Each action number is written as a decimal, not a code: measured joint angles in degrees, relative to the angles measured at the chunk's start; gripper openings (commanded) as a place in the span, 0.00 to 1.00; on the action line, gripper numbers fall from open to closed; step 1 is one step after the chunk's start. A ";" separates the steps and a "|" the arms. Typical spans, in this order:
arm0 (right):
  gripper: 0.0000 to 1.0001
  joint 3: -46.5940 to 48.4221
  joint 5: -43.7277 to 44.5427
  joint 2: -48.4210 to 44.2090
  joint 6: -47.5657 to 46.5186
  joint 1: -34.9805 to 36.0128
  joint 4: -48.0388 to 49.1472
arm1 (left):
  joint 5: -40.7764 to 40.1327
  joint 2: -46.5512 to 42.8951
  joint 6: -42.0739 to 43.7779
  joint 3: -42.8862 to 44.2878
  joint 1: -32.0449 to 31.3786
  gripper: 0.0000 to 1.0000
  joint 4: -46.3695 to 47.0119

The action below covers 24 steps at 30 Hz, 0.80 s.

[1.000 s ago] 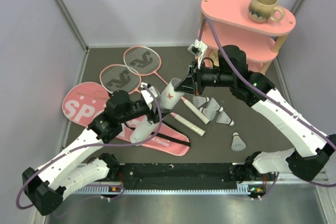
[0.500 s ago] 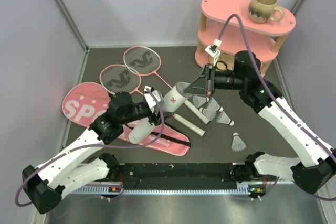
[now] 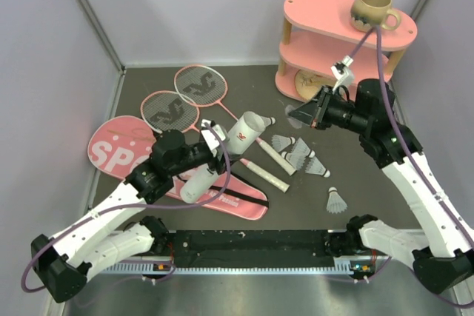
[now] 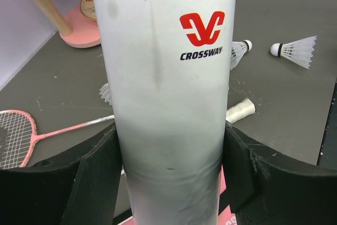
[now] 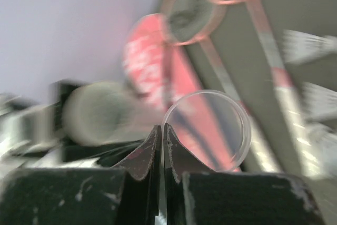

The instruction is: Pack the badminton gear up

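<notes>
My left gripper [image 3: 209,162] is shut on the long white tube [image 3: 241,135], holding it tilted with its open mouth up and to the right; in the left wrist view the tube [image 4: 168,77] fills the space between my jaws [image 4: 171,167]. My right gripper [image 3: 295,118] is shut, pinching the rim of a clear round lid [image 5: 206,129], right of the tube's mouth and apart from it. Two pink rackets [image 3: 200,84] [image 3: 170,109] lie at the back left. The pink bag [image 3: 118,146] lies under my left arm. Shuttlecocks [image 3: 336,199] [image 3: 304,159] [image 3: 281,142] lie on the mat.
A pink three-tier shelf [image 3: 337,29] stands at the back right with a beige mug [image 3: 374,10] on top. White racket handles [image 3: 270,171] lie between the tube and the shuttlecocks. The walls close in on left, back and right.
My right gripper has drawn back to the right, away from the tube's mouth, with the clear lid in it. The tube has tilted slightly; my left arm has barely moved.
</notes>
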 measured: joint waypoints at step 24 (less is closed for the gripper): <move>0.67 -28.48 41.81 21.31 -0.22 -30.08 0.07 | -4.92 -5.05 -0.04 -1.55 -2.10 0.13 0.15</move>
